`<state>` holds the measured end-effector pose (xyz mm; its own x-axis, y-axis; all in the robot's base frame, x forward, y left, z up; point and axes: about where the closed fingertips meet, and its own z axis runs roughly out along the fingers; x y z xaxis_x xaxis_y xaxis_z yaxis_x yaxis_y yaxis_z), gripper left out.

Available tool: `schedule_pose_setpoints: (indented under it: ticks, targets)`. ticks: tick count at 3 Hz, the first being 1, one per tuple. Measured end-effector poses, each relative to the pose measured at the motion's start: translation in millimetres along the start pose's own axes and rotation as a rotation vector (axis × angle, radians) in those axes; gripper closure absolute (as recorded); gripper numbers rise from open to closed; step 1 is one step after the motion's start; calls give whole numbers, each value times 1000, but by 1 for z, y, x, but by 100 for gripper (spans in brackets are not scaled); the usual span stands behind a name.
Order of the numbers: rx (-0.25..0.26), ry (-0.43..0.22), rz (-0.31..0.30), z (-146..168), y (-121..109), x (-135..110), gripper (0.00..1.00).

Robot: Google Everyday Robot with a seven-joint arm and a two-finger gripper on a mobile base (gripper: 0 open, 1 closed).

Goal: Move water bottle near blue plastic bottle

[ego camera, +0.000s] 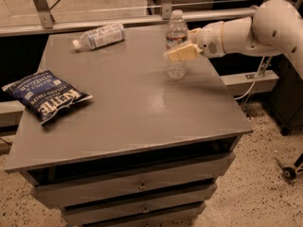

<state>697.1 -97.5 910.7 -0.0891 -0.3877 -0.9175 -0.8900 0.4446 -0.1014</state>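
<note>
The water bottle (pixel 176 69), clear with a white cap, stands upright at the back right of the grey table (pixel 142 117). My gripper (pixel 179 44) reaches in from the right at the bottle's mid-height. One cream finger (pixel 182 54) crosses in front of the bottle and the other sits behind it, so the open jaws straddle it. The blue plastic bottle (pixel 100 36), with a pale blue-and-white label, lies on its side at the back left, cap pointing left, well apart from the water bottle.
A dark blue chip bag (pixel 45 96) lies near the table's left edge. A metal rail (pixel 94 26) runs behind the table. Drawers (pixel 142 186) sit under the tabletop. The white arm (pixel 255 30) spans the back right corner.
</note>
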Motion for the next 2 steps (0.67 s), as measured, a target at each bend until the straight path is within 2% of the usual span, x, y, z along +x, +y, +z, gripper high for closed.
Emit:
schedule_pose_setpoints:
  ticks: [1,2]
  targets:
    - [26,-54,-1,-21,-7,-18,72]
    - [66,-118,-38,-55,-16,-48,96]
